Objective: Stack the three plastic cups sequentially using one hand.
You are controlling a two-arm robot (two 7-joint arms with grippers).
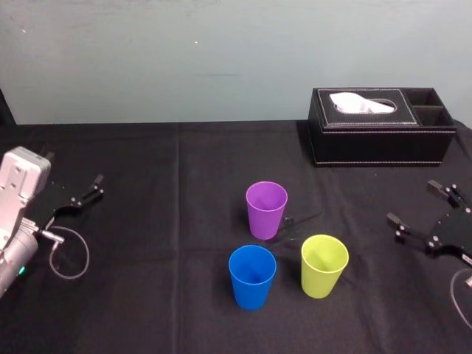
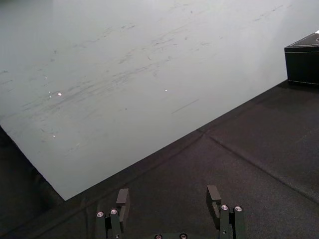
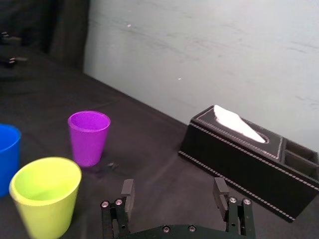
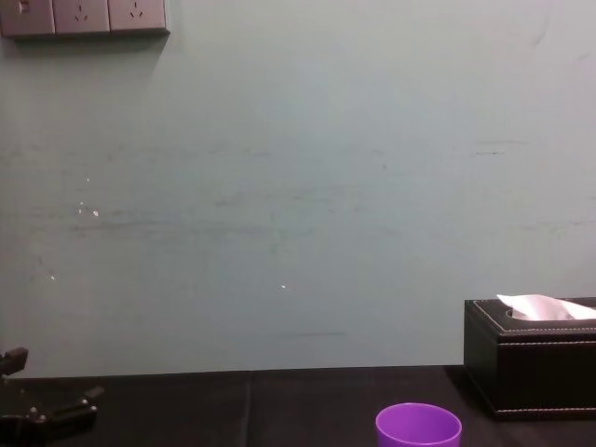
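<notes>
Three plastic cups stand upright and apart in the middle of the black table: a purple cup [image 1: 266,209] farthest back, a blue cup [image 1: 252,276] in front of it, and a yellow-green cup [image 1: 324,265] to the blue one's right. In the right wrist view the purple cup [image 3: 88,137], yellow-green cup [image 3: 46,195] and blue cup [image 3: 8,157] lie to the left of my right gripper [image 3: 173,191]. That right gripper [image 1: 416,202] moves open and empty at the table's right edge, well away from the cups. My left gripper [image 1: 81,193] sits open and empty at the far left.
A black tissue box [image 1: 380,126] with a white tissue stands at the back right, behind the right gripper. A loose cable [image 1: 68,254] loops beside the left arm. A pale wall [image 4: 298,186] rises behind the table's far edge.
</notes>
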